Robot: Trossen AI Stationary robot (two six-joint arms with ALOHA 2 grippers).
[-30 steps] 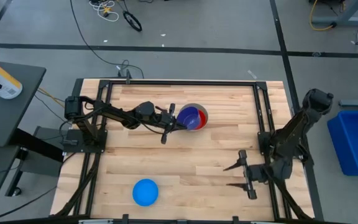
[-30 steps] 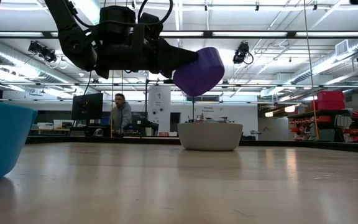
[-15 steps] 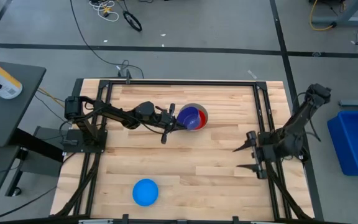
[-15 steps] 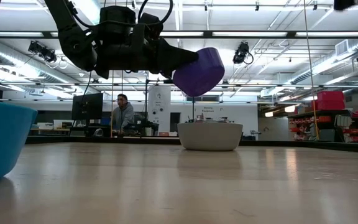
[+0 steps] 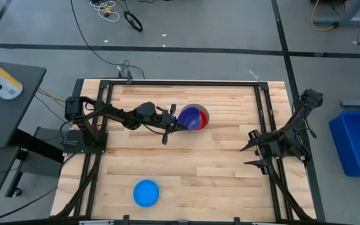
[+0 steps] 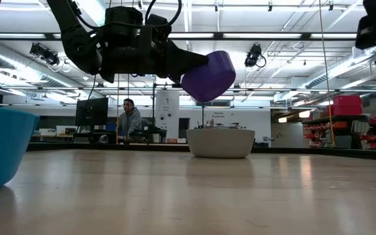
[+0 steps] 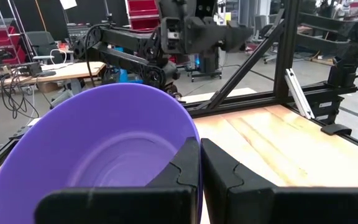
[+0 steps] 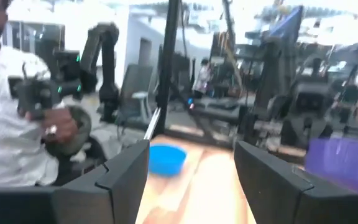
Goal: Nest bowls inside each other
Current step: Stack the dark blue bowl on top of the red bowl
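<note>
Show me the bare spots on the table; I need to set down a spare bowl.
The wood between the grey bowl stack and the light blue bowl lies bare, as does the stretch from there to the right claw. It is crowded at the stack, where the left claw holds the dark blue bowl above it.

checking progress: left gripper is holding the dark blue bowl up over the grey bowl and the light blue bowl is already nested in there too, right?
Not quite. The light blue bowl sits alone near the table's front edge, as the high view shows. The rest holds: the left gripper holds the dark blue bowl above the grey bowl.
</note>
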